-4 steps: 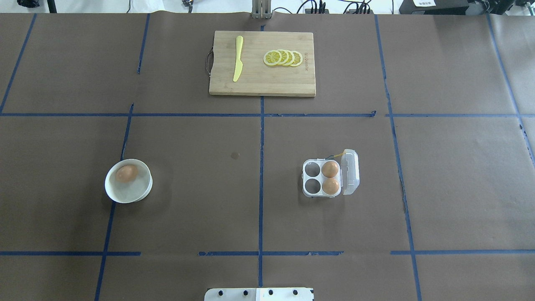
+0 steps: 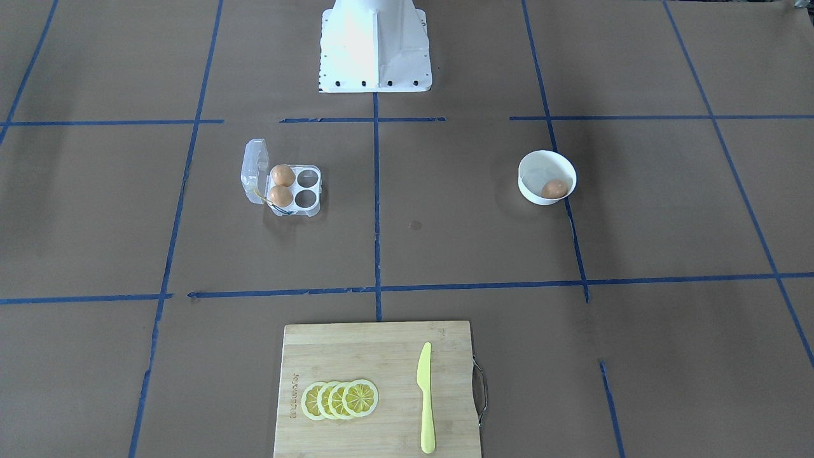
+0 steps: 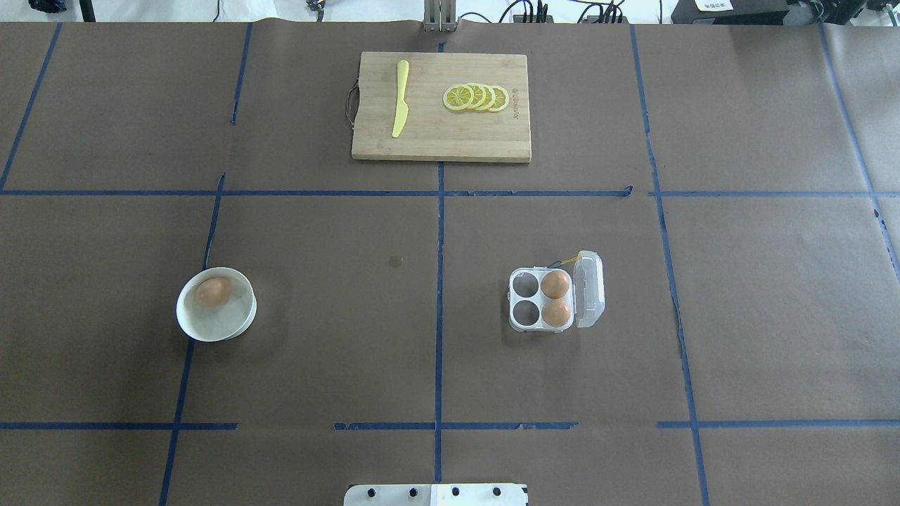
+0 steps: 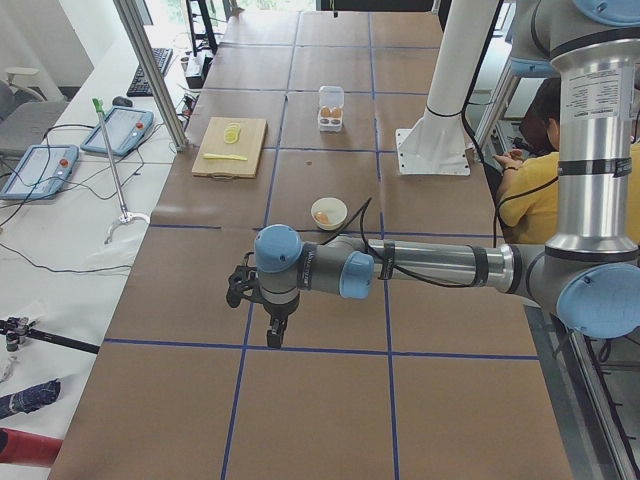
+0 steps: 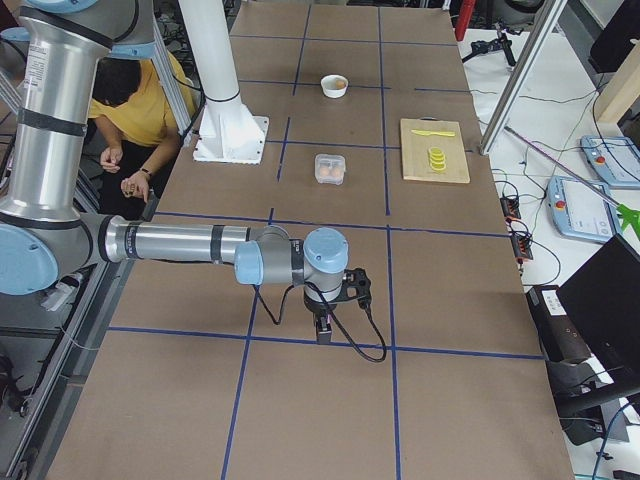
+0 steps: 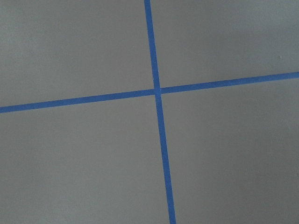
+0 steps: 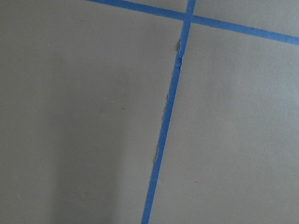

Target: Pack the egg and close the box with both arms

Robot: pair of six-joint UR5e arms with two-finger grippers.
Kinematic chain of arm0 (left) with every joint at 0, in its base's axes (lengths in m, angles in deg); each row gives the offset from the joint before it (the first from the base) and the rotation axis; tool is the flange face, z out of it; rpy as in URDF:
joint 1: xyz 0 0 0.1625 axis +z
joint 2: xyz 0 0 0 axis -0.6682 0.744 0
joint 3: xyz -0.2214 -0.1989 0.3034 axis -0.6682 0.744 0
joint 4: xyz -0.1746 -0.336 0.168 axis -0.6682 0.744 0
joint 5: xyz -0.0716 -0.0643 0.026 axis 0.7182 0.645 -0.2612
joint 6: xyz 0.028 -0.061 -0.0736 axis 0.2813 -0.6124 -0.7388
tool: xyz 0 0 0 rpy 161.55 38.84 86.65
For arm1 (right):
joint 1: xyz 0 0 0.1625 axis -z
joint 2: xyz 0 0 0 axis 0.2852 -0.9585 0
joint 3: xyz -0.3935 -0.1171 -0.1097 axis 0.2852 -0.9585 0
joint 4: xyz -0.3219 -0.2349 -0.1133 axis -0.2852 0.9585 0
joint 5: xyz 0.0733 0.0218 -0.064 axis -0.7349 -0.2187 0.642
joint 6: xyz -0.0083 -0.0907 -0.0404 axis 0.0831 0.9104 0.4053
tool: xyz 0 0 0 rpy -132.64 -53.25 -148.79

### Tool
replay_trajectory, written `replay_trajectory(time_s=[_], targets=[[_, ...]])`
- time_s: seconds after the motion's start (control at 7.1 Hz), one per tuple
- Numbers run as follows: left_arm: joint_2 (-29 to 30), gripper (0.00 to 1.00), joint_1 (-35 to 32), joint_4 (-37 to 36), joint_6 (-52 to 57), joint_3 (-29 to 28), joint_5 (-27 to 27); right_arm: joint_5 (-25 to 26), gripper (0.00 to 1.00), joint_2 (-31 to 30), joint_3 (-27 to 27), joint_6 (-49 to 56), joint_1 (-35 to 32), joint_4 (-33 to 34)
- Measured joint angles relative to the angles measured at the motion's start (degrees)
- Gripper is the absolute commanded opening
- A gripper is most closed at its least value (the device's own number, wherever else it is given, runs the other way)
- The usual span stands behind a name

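Note:
One orange-brown egg [image 3: 213,291] lies in a white bowl [image 3: 211,330] on the table's left half; it also shows in the front-facing view [image 2: 554,189]. The clear egg box [image 3: 524,283] stands right of centre with its lid [image 3: 589,288] open to the right, two eggs [image 3: 555,284] in the cups by the lid and two cups empty. A yellow cord [image 3: 573,258] hangs at its far corner. My left gripper [image 4: 275,335] and right gripper [image 5: 325,330] hang above the table's ends, far from both. I cannot tell whether they are open or shut.
A wooden cutting board [image 3: 436,140] with a yellow knife [image 3: 400,98] and lemon slices [image 3: 477,97] lies at the far middle. The white pedestal base [image 2: 375,44] stands at the near edge. A person in yellow [image 4: 530,190] sits behind the robot.

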Motion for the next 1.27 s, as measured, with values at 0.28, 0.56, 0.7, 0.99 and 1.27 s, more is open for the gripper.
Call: replay_trajectory(time_s=[0.28, 0.56, 0.7, 0.99, 1.27], targets=[[0.5, 1.0, 0.1, 5.4, 0.1, -0.7, -0.3, -0.3, 1.0, 0.3, -0.1, -0.1, 0.0, 0.0], [3.8, 1.0, 0.3, 9.4, -2.7, -1.6, -0.4, -0.2, 1.0, 2.2, 0.1, -0.2, 0.0, -0.2], [5.4, 1.0, 0.3, 12.8, -4.9, -2.0, -0.4, -0.1, 1.0, 4.1, 0.1, -0.2, 0.1, -0.2], [8.2, 1.0, 0.5, 26.0, -6.7, -3.7, -0.4, -0.2, 1.0, 7.4, 0.6, -0.2, 0.1, -0.3], [11.2, 1.0, 2.1, 35.6, -7.1, -6.6, -0.2, -0.2, 1.0, 8.9, 1.1, -0.2, 0.1, -0.5]])
